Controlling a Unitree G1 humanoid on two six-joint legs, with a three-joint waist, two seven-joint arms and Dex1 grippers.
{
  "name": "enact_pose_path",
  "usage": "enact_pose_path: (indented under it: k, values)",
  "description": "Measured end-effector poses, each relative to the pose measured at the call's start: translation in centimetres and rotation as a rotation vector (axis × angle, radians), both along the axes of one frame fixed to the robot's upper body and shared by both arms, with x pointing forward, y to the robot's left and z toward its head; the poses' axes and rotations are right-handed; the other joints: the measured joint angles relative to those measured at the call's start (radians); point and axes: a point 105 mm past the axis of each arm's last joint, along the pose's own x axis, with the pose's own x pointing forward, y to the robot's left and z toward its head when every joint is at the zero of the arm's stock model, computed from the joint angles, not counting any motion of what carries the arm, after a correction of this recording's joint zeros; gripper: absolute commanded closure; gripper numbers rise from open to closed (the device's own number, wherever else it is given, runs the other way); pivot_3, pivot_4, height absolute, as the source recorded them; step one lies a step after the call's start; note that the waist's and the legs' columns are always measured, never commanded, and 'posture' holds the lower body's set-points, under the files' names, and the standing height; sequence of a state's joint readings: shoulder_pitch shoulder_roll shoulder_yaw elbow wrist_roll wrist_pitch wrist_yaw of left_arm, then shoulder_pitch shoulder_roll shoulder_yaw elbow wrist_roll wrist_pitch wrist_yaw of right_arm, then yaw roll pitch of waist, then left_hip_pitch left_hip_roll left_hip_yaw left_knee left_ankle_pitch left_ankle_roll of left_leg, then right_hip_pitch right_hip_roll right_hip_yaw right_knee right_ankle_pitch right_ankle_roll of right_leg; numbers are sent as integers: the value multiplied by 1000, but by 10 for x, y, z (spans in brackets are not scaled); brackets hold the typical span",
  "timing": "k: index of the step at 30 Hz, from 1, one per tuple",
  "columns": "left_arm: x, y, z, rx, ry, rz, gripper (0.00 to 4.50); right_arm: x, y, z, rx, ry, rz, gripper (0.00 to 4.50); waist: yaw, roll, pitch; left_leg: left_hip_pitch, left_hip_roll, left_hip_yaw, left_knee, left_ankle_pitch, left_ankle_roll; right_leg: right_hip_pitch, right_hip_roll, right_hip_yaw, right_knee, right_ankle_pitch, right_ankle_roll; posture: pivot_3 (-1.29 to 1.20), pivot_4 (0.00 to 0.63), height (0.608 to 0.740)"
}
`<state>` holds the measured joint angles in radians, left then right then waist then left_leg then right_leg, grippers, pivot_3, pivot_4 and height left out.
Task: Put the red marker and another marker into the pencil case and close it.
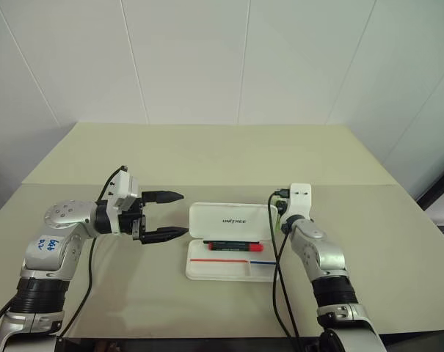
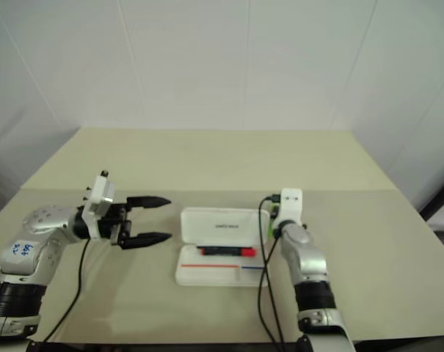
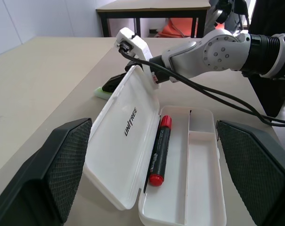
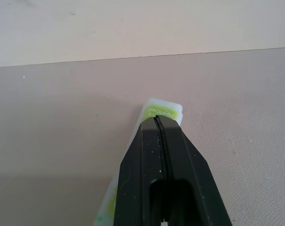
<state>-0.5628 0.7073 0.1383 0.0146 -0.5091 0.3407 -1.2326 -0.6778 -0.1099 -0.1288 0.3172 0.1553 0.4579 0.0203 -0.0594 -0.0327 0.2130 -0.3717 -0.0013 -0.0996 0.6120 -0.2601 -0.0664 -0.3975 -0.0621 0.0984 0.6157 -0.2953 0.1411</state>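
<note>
Black fingers of the right gripper (image 4: pixel 162 123) are pressed together over the light-green highlighter (image 4: pixel 162 111) on the bench, to the right of the open white pencil case (image 1: pixel 229 220). Its tray holds the red marker (image 3: pixel 158 149). Level, the left gripper (image 1: pixel 174 215) hovers spread wide beside the case.

A pale beige tabletop (image 1: pixel 207 158) with a seam running across it from the left edge to the right. Behind its far edge rises a white panelled wall (image 1: pixel 207 59). In the left wrist view a second, dark-legged table (image 3: pixel 151 9) stands beyond — something orange beneath it.
</note>
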Motion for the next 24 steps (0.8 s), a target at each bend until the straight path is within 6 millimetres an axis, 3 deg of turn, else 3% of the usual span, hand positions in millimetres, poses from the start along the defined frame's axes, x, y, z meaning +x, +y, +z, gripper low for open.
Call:
enact_pose_path:
  k: [1, 4, 13, 24]
  values:
    - [0, 0, 0, 0, -3, -1, 0, 0, 1, 0, -1, 0, 7, 4126, 0, 0, 0, 0, 0, 0, 0, 0, 0, 0, 0, 0, 0, 0, 0, 0, 150, 740]
    - [0, -1, 2, 0, -10, -3, 0, -2, 0, -1, 3, 7, 36, 3229, -2, 0, 0, 0, 0, 0, 0, 0, 0, 0, 0, 0, 0, 0, 0, 0, 150, 740]
    - [1, -1, 3, 0, -18, -4, 0, -4, -2, -2, 19, 48, 29, 136, -12, 0, 0, 1, 1, 0, 0, 0, 0, 0, 0, 0, 1, 0, -1, 0, 150, 740]
    - [1, -1, 3, 0, -19, -5, 0, -1, 6, -3, 31, 126, 1, 25, -22, 0, 0, 0, 1, 0, 0, 0, 0, 0, 0, 0, 1, -1, -1, 0, 150, 740]
